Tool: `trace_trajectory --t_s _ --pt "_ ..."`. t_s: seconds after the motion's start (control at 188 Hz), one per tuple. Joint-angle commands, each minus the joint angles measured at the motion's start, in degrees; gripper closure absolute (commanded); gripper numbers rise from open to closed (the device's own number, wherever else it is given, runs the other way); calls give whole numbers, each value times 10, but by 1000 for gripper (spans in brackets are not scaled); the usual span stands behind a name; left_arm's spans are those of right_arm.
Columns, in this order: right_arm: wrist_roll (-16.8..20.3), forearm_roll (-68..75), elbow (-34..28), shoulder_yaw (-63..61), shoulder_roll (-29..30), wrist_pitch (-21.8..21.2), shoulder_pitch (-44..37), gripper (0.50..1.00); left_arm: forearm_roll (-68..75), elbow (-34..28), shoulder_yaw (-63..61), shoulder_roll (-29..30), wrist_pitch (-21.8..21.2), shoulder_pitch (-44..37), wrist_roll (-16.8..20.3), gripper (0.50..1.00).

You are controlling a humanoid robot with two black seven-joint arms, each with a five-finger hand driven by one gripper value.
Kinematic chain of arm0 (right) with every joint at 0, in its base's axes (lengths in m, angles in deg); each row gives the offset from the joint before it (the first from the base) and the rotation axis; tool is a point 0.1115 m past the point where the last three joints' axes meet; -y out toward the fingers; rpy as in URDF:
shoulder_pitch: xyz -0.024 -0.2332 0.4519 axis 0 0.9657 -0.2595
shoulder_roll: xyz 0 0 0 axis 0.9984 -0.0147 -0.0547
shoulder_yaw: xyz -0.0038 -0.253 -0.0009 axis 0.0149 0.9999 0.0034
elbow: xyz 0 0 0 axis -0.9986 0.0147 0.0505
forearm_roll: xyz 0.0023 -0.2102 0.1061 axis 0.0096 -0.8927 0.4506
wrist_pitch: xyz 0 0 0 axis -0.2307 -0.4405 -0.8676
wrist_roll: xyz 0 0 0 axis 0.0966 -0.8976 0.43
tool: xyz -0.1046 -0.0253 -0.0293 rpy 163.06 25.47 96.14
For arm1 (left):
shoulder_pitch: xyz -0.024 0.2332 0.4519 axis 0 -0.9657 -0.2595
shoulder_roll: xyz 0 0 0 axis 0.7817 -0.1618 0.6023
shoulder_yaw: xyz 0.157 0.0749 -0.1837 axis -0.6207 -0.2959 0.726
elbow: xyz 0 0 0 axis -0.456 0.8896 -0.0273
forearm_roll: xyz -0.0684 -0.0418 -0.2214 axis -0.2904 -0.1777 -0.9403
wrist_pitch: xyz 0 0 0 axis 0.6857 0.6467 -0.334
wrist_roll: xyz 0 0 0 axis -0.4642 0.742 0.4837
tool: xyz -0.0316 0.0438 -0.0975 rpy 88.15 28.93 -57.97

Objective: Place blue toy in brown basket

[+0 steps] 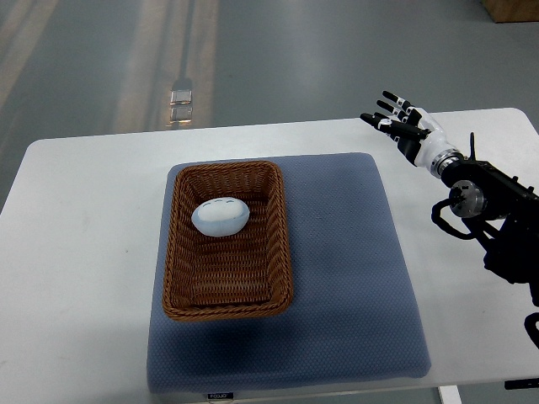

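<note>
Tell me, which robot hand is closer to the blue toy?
Right. The right hand hangs open over the table's far right side, well away from the blue toy lying in the brown basket. The left hand is out of view.

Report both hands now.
Left hand: not in view.
Right hand: open, fingers spread, holding nothing, over the table's far right.

white table (93, 252) | grey-blue mat (354, 278) on it (small label at front edge) | grey floor (295, 59)

small label on front edge of blue-grey mat (370, 278); print too small to read.
</note>
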Motion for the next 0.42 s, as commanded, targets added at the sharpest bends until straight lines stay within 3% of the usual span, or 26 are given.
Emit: trace_trajectory --t_s 0.0,0.414 --pt "0 7 0 0 3 3 2 591 -1 0 0 0 0 0 0 500" --pt "-1 6 4 3 -1 5 12 589 0 0 0 0 0 0 0 500"
